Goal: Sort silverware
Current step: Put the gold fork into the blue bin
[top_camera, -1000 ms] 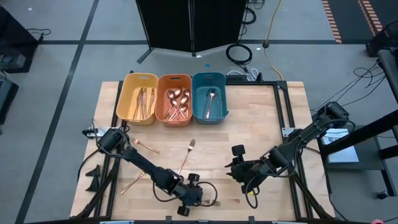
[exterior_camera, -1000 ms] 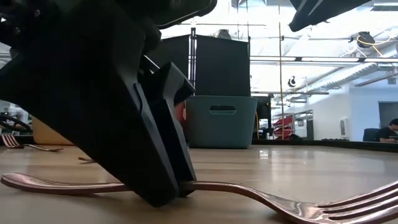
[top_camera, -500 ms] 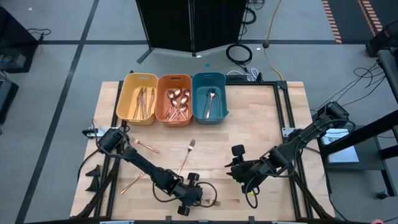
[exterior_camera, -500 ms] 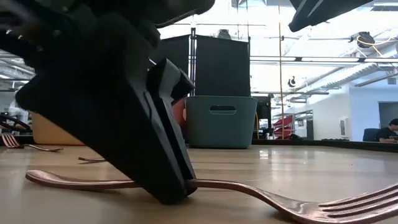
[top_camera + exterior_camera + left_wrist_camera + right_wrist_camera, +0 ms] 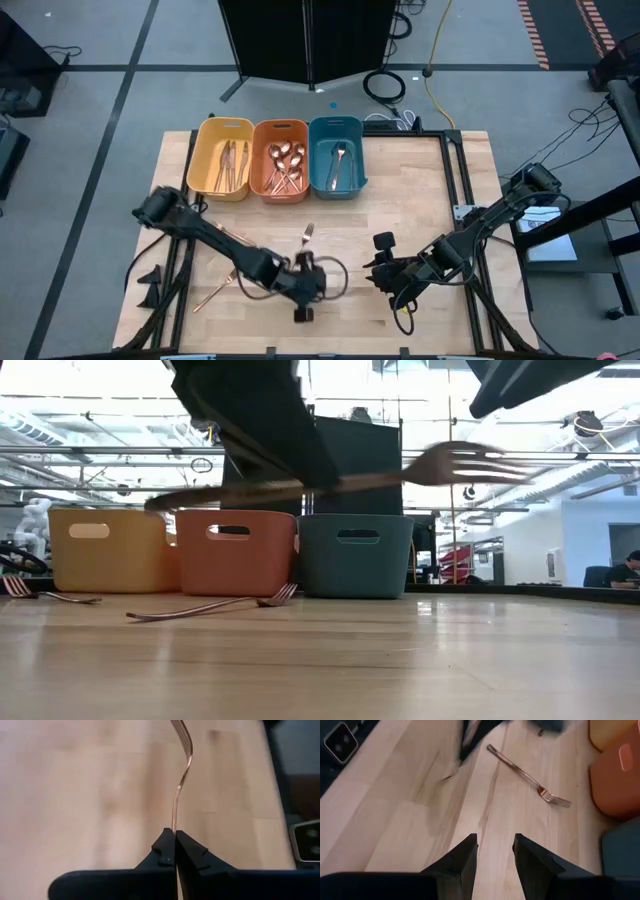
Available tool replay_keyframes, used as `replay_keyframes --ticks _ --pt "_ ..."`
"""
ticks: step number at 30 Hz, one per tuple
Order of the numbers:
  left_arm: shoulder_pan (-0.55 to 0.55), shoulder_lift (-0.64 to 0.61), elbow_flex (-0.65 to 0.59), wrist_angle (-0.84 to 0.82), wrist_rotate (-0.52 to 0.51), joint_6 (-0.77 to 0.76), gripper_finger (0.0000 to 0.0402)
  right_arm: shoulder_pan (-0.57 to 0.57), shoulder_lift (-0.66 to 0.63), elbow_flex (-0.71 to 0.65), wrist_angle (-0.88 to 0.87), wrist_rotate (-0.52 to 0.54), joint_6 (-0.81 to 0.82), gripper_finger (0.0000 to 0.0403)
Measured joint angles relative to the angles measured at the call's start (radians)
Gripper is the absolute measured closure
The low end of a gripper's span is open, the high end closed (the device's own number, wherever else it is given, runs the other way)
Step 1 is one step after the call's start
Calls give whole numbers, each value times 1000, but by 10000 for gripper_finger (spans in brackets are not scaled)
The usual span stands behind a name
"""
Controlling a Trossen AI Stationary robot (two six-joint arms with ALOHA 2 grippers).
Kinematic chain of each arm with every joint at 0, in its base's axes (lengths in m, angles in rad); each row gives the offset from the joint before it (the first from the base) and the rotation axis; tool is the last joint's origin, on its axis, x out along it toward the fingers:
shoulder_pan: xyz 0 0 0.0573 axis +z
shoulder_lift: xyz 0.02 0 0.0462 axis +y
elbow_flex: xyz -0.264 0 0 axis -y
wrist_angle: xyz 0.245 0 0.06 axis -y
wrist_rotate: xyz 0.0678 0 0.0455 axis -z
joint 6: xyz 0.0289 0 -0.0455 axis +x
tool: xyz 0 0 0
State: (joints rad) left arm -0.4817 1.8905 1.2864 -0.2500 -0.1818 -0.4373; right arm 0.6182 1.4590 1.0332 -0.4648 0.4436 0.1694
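Both arms are matte black, built of slim links with bulkier rounded joints, and black cables loop beside them. The left gripper [image 5: 175,856] ends in two flat, wedge-shaped black fingers; the right gripper [image 5: 495,854] has the same tapered dark fingers with stepped edges.

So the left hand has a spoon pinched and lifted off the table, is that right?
Not a spoon: the left hand is shut on a fork, tines clear in the low view. It is pinched and lifted off the table.
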Motion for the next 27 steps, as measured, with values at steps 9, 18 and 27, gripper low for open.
replay_keyframes --ticks 9,18,27 --pt "168 -197 0 -210 -207 -254 400 8 0 1 -52 0 27 284" --pt "514 -240 3 -79 -110 -338 401 8 -1 1 -48 0 25 284" --pt "795 -207 4 35 -2 -465 401 8 -1 1 -46 -1 0 284"
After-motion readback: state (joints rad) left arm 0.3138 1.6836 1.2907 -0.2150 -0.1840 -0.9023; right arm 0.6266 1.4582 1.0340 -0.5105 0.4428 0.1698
